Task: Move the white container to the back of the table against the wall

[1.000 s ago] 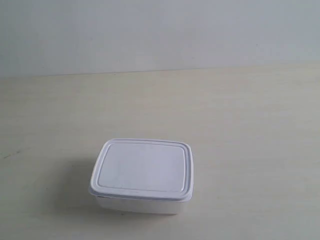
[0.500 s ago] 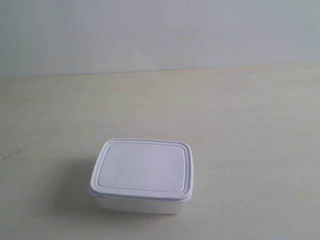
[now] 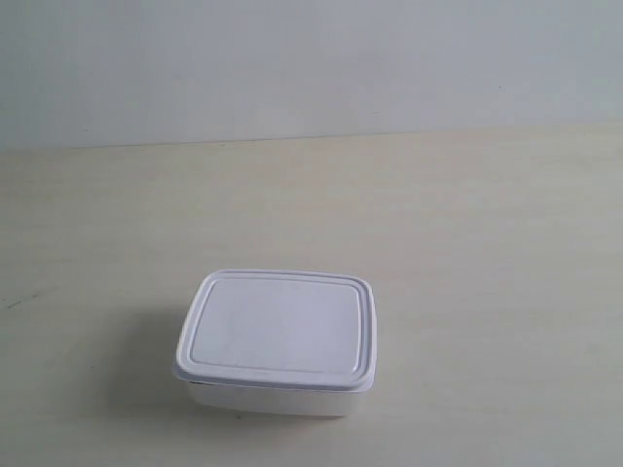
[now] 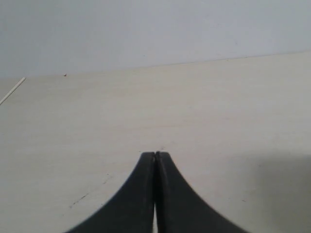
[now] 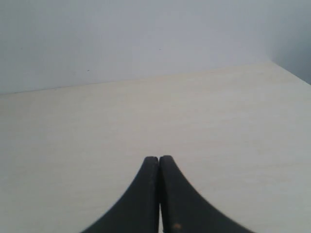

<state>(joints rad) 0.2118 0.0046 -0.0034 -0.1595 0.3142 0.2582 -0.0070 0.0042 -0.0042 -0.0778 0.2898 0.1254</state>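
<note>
We see white container (image 3: pixel 276 341) on desk (image 3: pixel 487 243), well off wall (image 3: pixel 311 68); left jaws & right jaws closed tight, nothing held.

In your exterior view a plain, pale grey-white wall (image 3: pixel 311 58) fills the band from 10 through 12 to 2 o'clock. It meets the pale beige wood-grain table (image 3: pixel 487 243) along a straight seam that climbs slightly toward 3 o'clock. The light you have is soft and even, leaving a dim grey shadow (image 3: pixel 146 360) on the table toward 8 o'clock, with a faint dark scuff (image 3: pixel 21 300) out near 9 o'clock. Your right wrist view shows the wall giving way to a darker grey side surface (image 5: pixel 294 39) at the table's far corner
</note>
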